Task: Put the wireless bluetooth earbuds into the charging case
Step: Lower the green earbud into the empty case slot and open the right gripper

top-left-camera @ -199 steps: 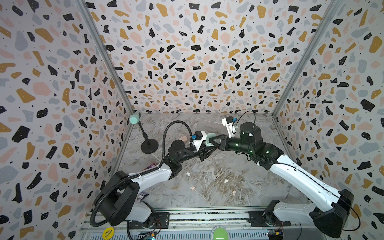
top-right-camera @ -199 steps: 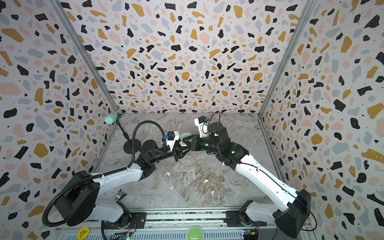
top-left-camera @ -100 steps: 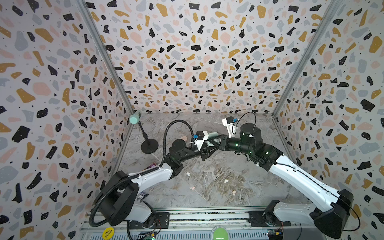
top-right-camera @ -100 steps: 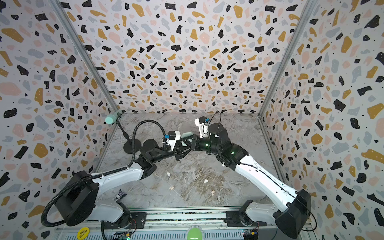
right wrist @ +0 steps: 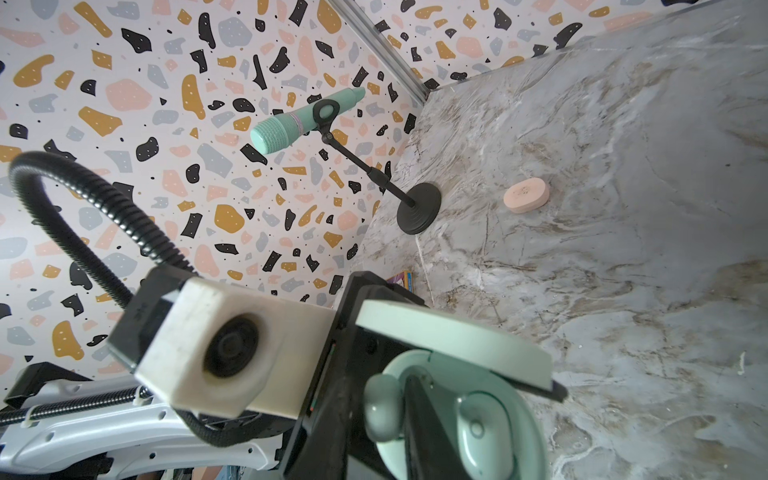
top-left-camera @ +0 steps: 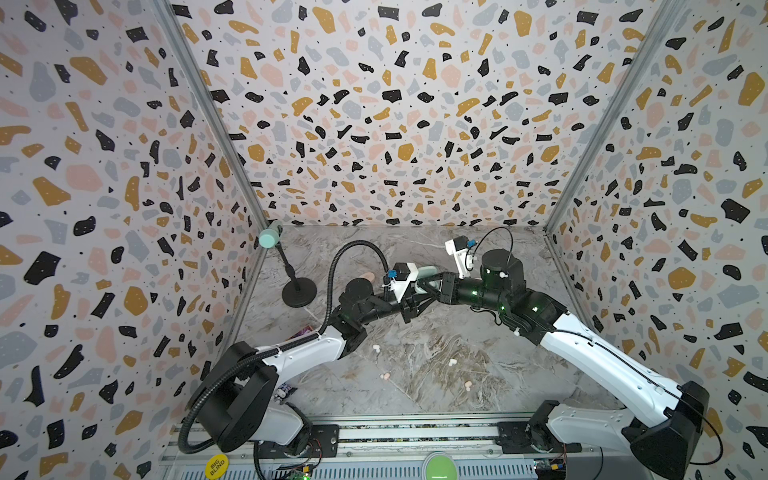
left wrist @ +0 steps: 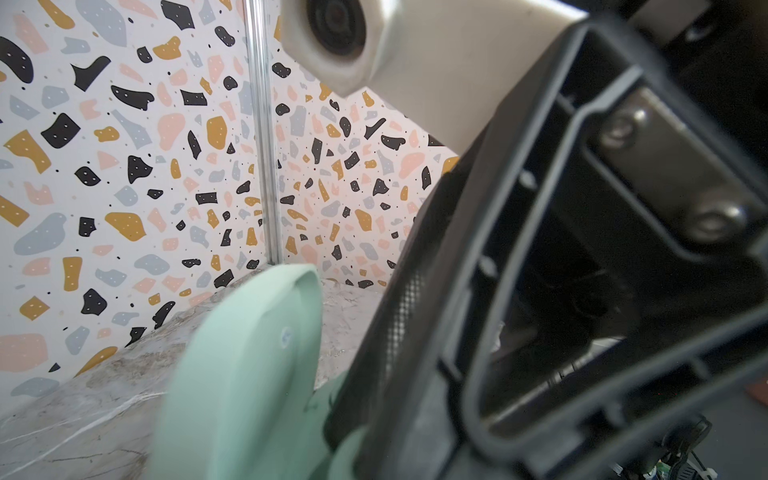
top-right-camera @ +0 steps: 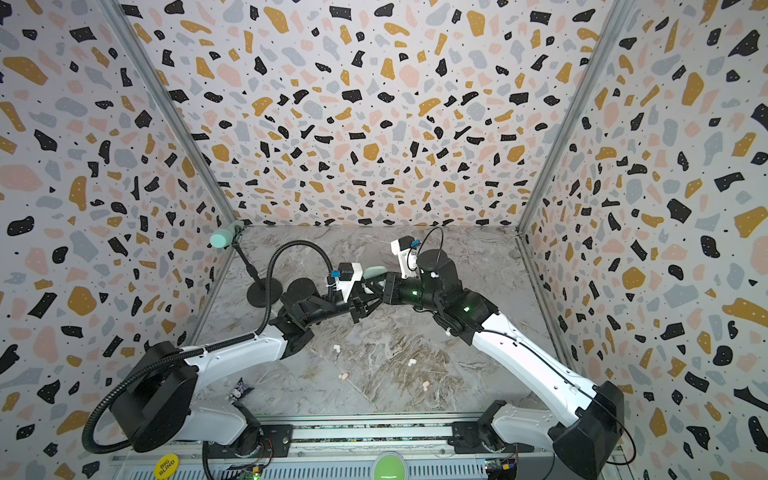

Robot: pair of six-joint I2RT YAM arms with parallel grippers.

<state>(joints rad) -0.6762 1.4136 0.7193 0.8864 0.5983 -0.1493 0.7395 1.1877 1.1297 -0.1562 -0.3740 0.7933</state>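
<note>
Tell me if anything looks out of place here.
Four buds lie scattered loose on the table, outside any case. A pink case lies shut and alone near the mic stand.

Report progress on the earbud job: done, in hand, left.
Done: one mint earbud sits in its well of the open mint charging case. In hand: the left gripper holds that case; the right gripper is at the second mint earbud, whether seated is unclear. Left: four loose earbuds lie on the marble table, and the pink case lies closed.

Open mint charging case, one mint earbud seated inside.
</note>
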